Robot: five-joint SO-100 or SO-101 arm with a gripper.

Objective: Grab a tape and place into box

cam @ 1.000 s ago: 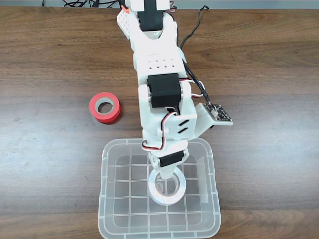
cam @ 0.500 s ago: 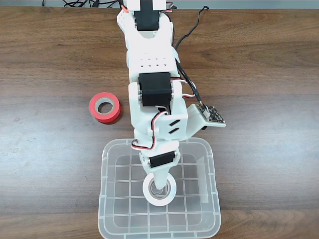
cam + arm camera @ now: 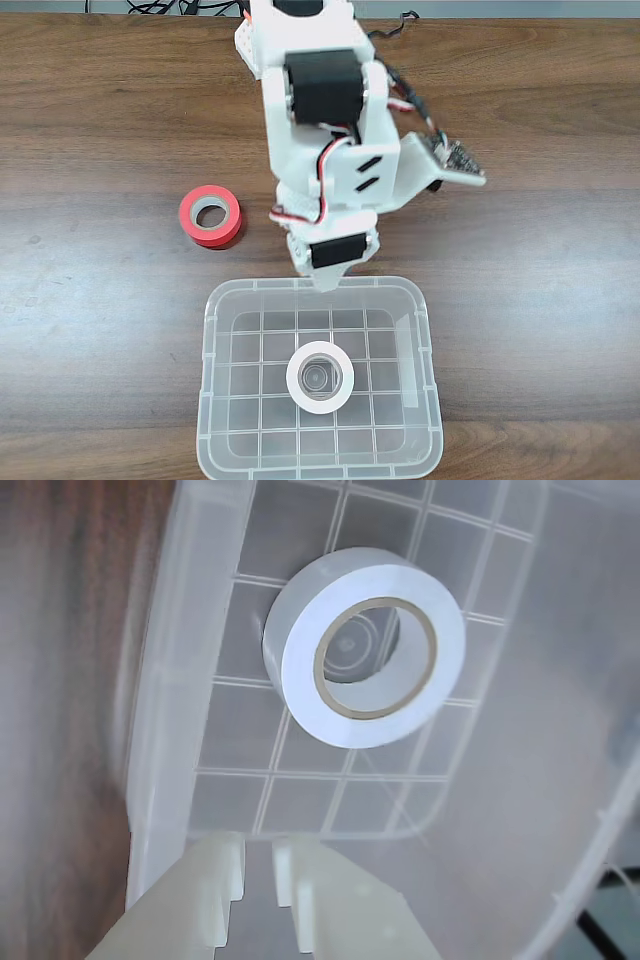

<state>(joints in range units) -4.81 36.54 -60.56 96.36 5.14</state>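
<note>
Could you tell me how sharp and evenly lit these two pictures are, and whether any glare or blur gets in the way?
Fixed view: sharp and evenly lit, with soft sheen on the wooden table; the white tape in the clear box reads plainly. Wrist view: the tape is fairly crisp, but the box wall looks hazy, and the close fingers at the bottom edge are soft.

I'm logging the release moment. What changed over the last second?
The gripper let go of the white tape, which now lies flat on the box floor, and the arm pulled back up the fixed view past the rim. The red roll and box stayed put.
</note>
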